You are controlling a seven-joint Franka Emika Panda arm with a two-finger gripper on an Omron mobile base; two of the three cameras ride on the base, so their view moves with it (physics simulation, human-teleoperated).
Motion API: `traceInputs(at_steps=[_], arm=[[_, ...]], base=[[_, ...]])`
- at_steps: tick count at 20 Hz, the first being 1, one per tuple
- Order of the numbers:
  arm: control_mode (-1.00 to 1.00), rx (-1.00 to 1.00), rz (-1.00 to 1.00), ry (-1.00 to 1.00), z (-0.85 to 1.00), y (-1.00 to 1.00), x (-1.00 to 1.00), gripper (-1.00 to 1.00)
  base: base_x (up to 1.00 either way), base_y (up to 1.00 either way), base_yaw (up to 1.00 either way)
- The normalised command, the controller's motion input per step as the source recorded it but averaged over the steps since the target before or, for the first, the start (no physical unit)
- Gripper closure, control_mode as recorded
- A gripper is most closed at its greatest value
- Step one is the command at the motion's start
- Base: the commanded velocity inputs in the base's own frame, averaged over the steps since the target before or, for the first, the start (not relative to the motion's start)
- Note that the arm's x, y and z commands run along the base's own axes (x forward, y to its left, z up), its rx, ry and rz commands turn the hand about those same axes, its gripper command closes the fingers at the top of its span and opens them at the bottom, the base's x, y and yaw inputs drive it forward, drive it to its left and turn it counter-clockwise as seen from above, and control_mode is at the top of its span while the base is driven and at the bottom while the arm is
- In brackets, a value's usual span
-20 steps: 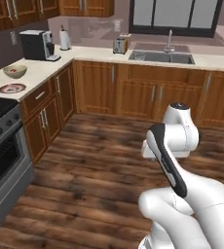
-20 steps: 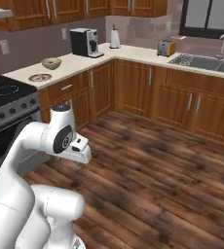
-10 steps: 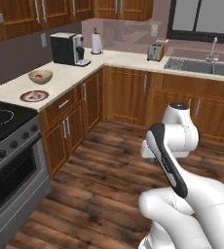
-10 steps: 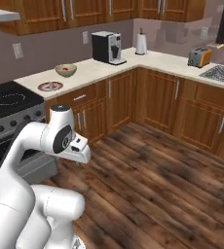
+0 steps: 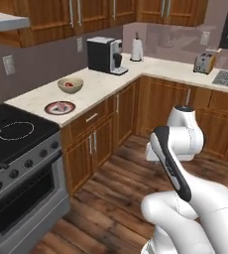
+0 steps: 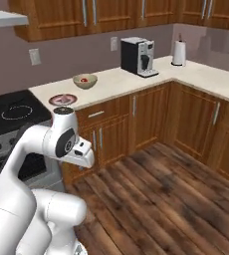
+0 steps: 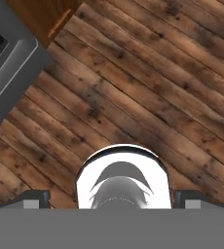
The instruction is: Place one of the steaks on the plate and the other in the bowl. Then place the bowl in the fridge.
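We see the bowl [image 5: 70,85] on the pale counter [image 5: 116,82], with one red steak [image 5: 70,85] already sitting inside it. The bowl is round, deep and tan. Just beside it, a bit nearer to the stove [image 5: 17,134], is the plate [image 5: 60,107] with a dark rim and a pale middle, and the other steak [image 5: 61,105] lies on it as a small pinkish patch. So we think both steaks are where they belong, and what is left is to carry the bowl to the fridge. Farther along the counter stand a black coffee machine [image 5: 105,55], a paper towel roll [image 5: 137,49] and a toaster [image 5: 204,62]. Our arm is folded in close over the wooden floor [image 7: 133,87], well apart from the counter, most likely tucked in so it bumps nothing as the base rolls. Our gripper [image 7: 111,200] points down at the floor, its two finger tips [image 7: 33,199] spread wide with nothing between them. We would guess we need to get closer before reaching for the bowl.
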Motion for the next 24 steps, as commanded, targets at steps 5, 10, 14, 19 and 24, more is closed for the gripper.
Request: traceInputs(at_steps=[5, 10, 14, 19, 24], arm=[[1.0, 0.0, 0.0, 0.0, 0.0, 0.0, 0.0, -1.0], [1.0, 0.0, 0.0, 0.0, 0.0, 0.0, 0.0, -1.0], [1.0, 0.0, 0.0, 0.0, 0.0, 0.0, 0.0, -1.0], [1.0, 0.0, 0.0, 0.0, 0.0, 0.0, 0.0, -1.0], [1.0, 0.0, 0.0, 0.0, 0.0, 0.0, 0.0, -1.0]], base=[[0.94, -0.22, 0.73], [0.71, -0.43, 0.74], [0.58, -0.94, 0.49], [0.63, -1.0, 0.43], [0.61, -0.98, 0.31]])
